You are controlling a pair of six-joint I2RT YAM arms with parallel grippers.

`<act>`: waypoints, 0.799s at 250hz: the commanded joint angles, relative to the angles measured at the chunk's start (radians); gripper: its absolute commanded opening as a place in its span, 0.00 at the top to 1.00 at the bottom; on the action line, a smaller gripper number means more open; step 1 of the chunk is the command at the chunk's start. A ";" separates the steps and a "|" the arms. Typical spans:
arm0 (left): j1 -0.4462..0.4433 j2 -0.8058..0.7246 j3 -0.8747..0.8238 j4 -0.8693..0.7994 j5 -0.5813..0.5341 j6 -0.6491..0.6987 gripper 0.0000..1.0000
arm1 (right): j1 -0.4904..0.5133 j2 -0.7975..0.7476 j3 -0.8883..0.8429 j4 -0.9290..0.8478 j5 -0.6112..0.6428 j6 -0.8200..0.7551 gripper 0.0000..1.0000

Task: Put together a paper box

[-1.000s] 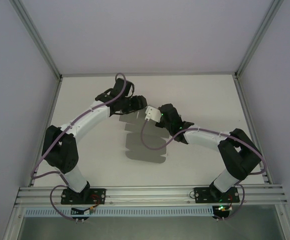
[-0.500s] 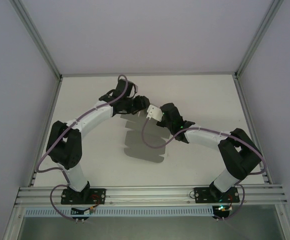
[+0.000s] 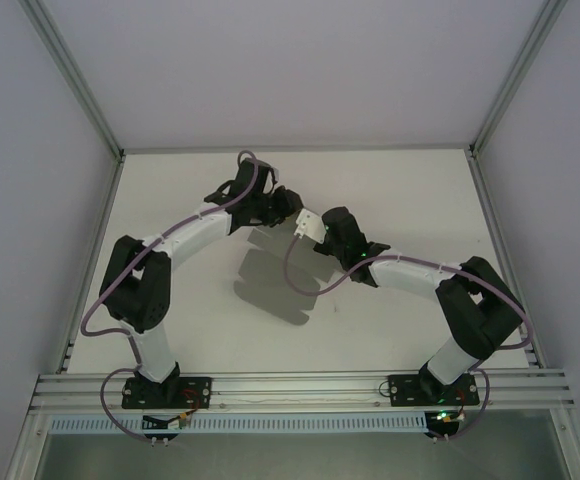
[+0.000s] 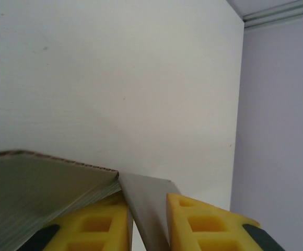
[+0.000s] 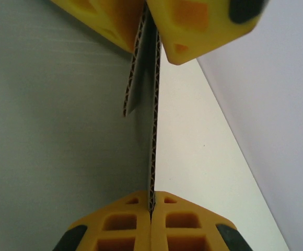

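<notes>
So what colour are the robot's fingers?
The fingers are yellow with black patches at the outer corners. The right wrist view shows them best.

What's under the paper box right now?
The paper box, a flat sheet pinched by the left gripper and right gripper, is held over the white table. The tabletop directly beneath it is covered from above.

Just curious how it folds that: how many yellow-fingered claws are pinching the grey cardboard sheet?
2. The left yellow-fingered gripper pinches a flap of the grey cardboard sheet; the right yellow-fingered gripper clamps its edge, facing the left one.
</notes>
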 commanded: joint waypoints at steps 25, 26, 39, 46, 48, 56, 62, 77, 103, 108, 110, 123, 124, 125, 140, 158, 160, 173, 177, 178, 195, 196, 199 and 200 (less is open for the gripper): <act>-0.035 0.039 -0.016 0.119 0.086 -0.029 0.78 | 0.029 0.006 0.000 0.121 -0.067 0.018 1.00; -0.035 0.039 -0.016 0.117 0.086 -0.028 0.78 | 0.029 0.005 -0.001 0.121 -0.066 0.017 1.00; -0.036 0.021 -0.017 0.090 0.076 0.008 0.72 | 0.029 0.003 -0.005 0.126 -0.053 0.011 1.00; -0.035 0.005 -0.020 0.066 0.062 0.034 0.68 | 0.029 0.001 -0.007 0.127 -0.050 0.009 1.00; -0.035 0.000 -0.020 0.059 0.057 0.042 0.66 | 0.029 0.000 -0.007 0.126 -0.050 0.009 1.00; -0.035 -0.026 -0.026 0.024 0.032 0.077 0.61 | 0.027 -0.002 -0.009 0.126 -0.049 0.006 1.00; -0.035 -0.048 -0.029 -0.011 0.006 0.104 0.55 | 0.027 -0.004 -0.012 0.129 -0.049 0.002 1.00; -0.031 -0.106 -0.041 -0.097 -0.062 0.172 0.41 | 0.022 -0.009 -0.016 0.133 -0.045 -0.012 1.00; 0.009 -0.227 -0.122 -0.169 -0.123 0.230 0.21 | -0.003 -0.015 0.000 0.103 -0.047 -0.035 1.00; 0.019 -0.253 -0.145 -0.170 -0.130 0.235 0.18 | -0.008 -0.016 0.006 0.094 -0.048 -0.037 1.00; 0.024 -0.264 -0.154 -0.172 -0.135 0.237 0.16 | -0.010 -0.017 0.009 0.089 -0.049 -0.037 1.00; 0.058 -0.332 -0.211 -0.186 -0.172 0.251 0.09 | -0.024 -0.024 0.020 0.078 -0.057 -0.041 1.00; 0.061 -0.338 -0.215 -0.187 -0.175 0.252 0.08 | -0.024 -0.025 0.020 0.079 -0.057 -0.041 1.00; 0.062 -0.342 -0.219 -0.188 -0.177 0.254 0.08 | -0.024 -0.026 0.020 0.079 -0.058 -0.041 1.00; 0.091 -0.418 -0.275 -0.221 -0.260 0.276 0.00 | -0.040 -0.043 0.025 0.079 -0.075 -0.042 1.00; 0.124 -0.497 -0.342 -0.256 -0.360 0.292 0.00 | -0.057 -0.064 0.031 0.060 -0.114 -0.027 1.00; 0.129 -0.505 -0.350 -0.258 -0.370 0.291 0.00 | -0.058 -0.066 0.032 0.058 -0.116 -0.025 1.00; 0.169 -0.555 -0.401 -0.262 -0.392 0.283 0.00 | -0.074 -0.077 0.045 0.022 -0.147 -0.002 1.00; 0.182 -0.568 -0.418 -0.259 -0.390 0.281 0.00 | -0.079 -0.079 0.047 0.016 -0.155 0.004 1.00; 0.186 -0.572 -0.423 -0.258 -0.390 0.280 0.00 | -0.081 -0.079 0.047 0.015 -0.157 0.005 1.00; 0.239 -0.628 -0.488 -0.236 -0.391 0.278 0.00 | -0.098 -0.082 0.042 0.016 -0.188 0.008 1.00; 0.241 -0.631 -0.491 -0.235 -0.392 0.279 0.00 | -0.098 -0.083 0.041 0.017 -0.190 0.008 1.00; 0.249 -0.638 -0.501 -0.231 -0.395 0.280 0.00 | -0.099 -0.083 0.039 0.020 -0.194 0.004 1.00; 0.251 -0.640 -0.504 -0.230 -0.396 0.280 0.00 | -0.100 -0.083 0.038 0.021 -0.196 0.003 1.00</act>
